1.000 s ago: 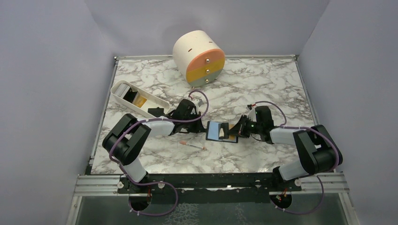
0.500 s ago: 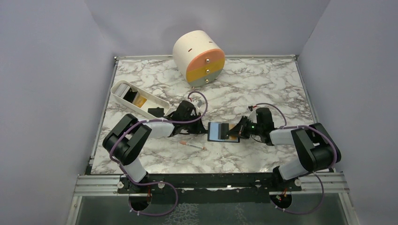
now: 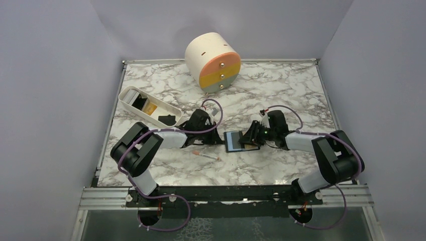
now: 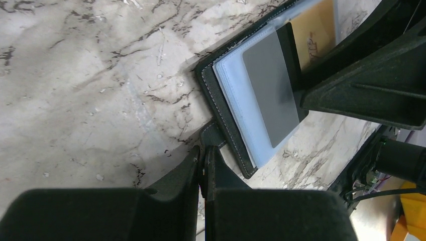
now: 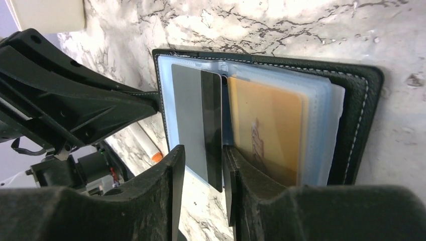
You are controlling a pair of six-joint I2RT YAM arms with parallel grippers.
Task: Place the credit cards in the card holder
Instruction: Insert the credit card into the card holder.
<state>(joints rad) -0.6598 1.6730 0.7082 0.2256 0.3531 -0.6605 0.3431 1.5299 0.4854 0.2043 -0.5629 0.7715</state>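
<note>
Card holder [image 3: 234, 141] lies open at centre of top view, left gripper [image 4: 203, 159] clamped on its edge; right gripper [image 5: 203, 153], nearer, jaws apart astride grey credit card [image 5: 188, 110], long axis running down-frame between them.

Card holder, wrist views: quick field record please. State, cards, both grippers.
card holder: open flat on the table, clear sleeves facing up
grey card: black stripe up, on the page nearer the left gripper, one end past the sleeve edge; inside the pocket or only lying on it, cannot tell
orange card: inside a sleeve on the other page
left gripper: shut on the holder's tab
right gripper: jaws parted, astride the grey card's end
</note>
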